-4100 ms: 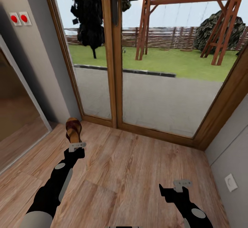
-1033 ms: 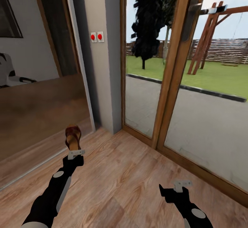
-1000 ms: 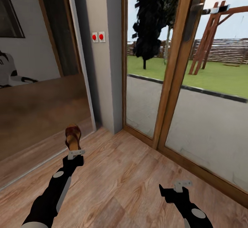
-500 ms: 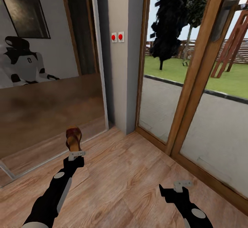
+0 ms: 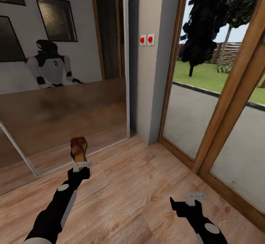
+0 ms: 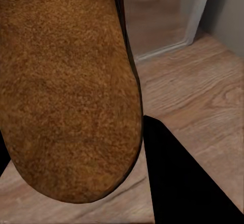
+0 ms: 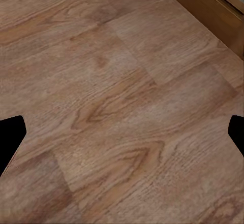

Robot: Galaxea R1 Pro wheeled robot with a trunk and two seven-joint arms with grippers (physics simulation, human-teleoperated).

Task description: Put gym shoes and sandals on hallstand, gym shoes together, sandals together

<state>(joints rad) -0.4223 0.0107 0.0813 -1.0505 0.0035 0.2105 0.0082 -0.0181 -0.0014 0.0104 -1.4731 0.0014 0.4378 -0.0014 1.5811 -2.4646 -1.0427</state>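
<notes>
Status, carrying stage: one sandal [image 5: 78, 147] clenched heel-first in the left gripper [image 5: 81, 165] above the corridor floor [image 5: 140, 185], right gripper [image 5: 195, 197] released and empty; rack, gym shoes, second sandal unseen, placement judged outstanding.

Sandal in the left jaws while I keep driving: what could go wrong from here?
1. The left gripper holds the sandal by one end, the rest sticking out forward. It could swing or slip in transit.
2. The mirrored panel stands close ahead of the sandal; a tight swing might clip it.
3. The right gripper is open over bare corridor floor, and no rack is in view, so more driving seems needed.
</notes>
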